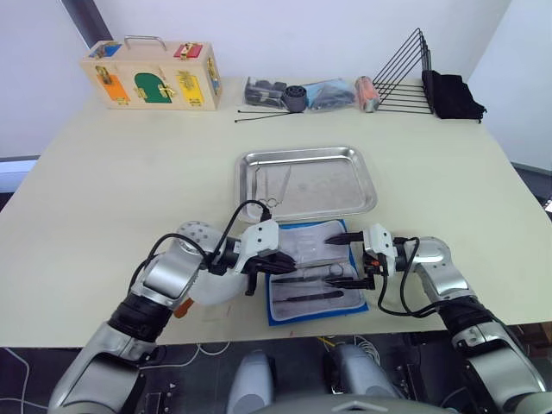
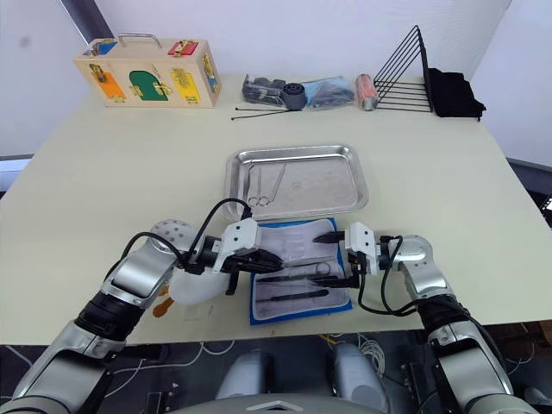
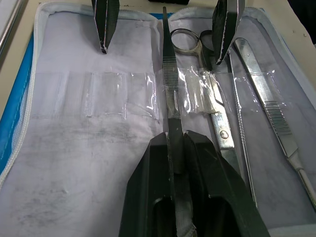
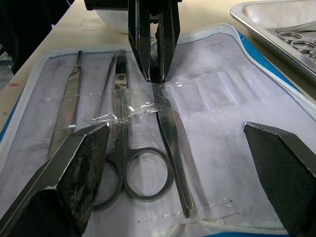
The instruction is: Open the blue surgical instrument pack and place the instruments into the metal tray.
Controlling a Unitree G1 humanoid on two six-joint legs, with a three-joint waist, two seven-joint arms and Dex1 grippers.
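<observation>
Blue surgical instrument pack [image 1: 315, 274] lies unzipped and flat, grey lining up, just on the robot's side of the metal tray [image 1: 307, 182], nearly touching its rim. Left gripper [image 4: 154, 74] is over the pack, fingers clamped on a flat metal handle [image 3: 169, 89] that sits under a clear pocket strip [image 3: 123, 96]. Right gripper [image 4: 180, 163] hovers over the pack's far edge from the left one, jaws spread wide, holding nothing. Scissors [image 4: 129, 148], a scalpel handle [image 4: 69, 106] and a thin probe [image 4: 104, 94] lie in the pack beside the gripped piece. One pair of ring-handled instruments [image 2: 263, 185] is in the tray. Beyond the tray: two black rods [image 1: 263, 115], black wire rack [image 1: 405, 78], wooden latch box [image 1: 153, 76].
</observation>
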